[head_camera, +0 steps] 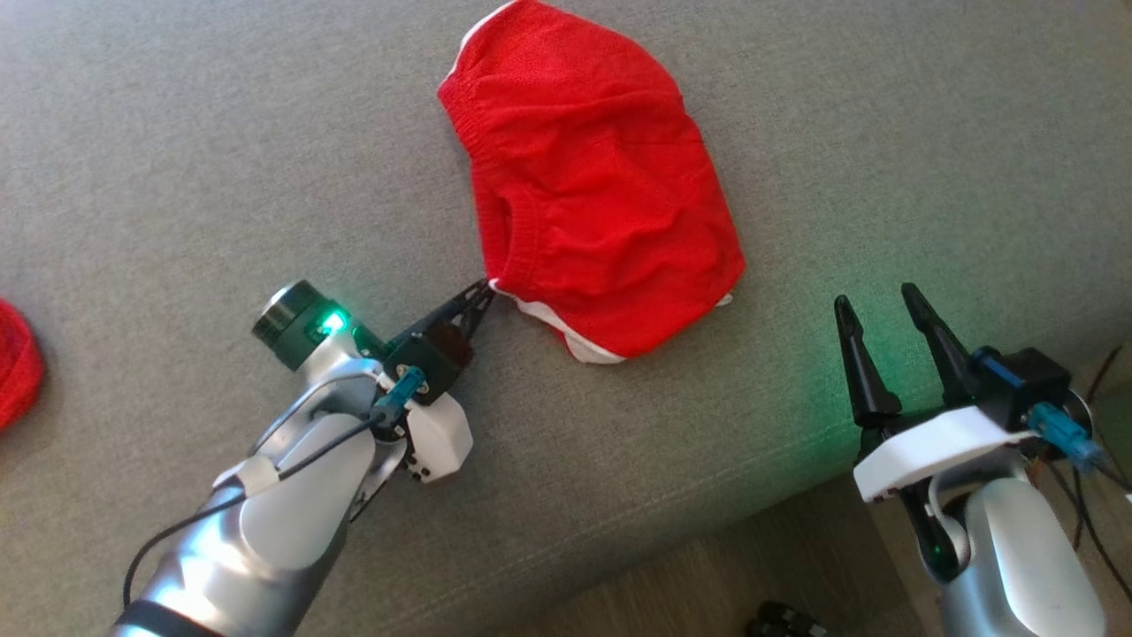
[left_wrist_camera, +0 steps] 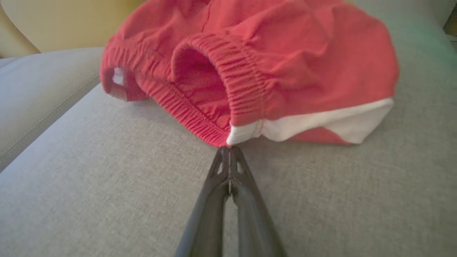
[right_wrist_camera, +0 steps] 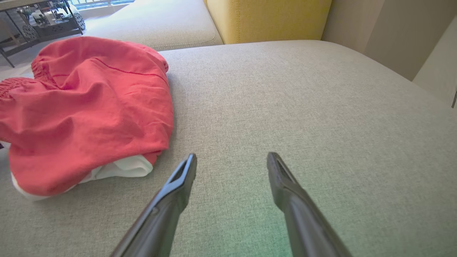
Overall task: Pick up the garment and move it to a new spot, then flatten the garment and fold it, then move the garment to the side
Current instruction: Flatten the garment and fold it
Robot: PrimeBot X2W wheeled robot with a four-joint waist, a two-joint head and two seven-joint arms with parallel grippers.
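Observation:
The garment (head_camera: 588, 190) is a pair of red shorts with white trim, lying bunched on the grey sofa cushion (head_camera: 177, 177). My left gripper (head_camera: 485, 290) is at its near-left corner. In the left wrist view the left gripper (left_wrist_camera: 228, 149) has its jaws pressed together on the corner of the garment (left_wrist_camera: 285, 71), where the elastic waistband meets the white trim. My right gripper (head_camera: 875, 299) stands open over bare cushion to the right of the shorts, holding nothing. In the right wrist view the right gripper (right_wrist_camera: 232, 157) has the garment (right_wrist_camera: 89, 107) to its left.
Another red cloth item (head_camera: 13, 363) shows at the left edge of the head view. The cushion's front edge runs along the lower right, with wooden floor (head_camera: 707, 584) below it. A yellow cushion (right_wrist_camera: 267, 18) stands at the back of the sofa.

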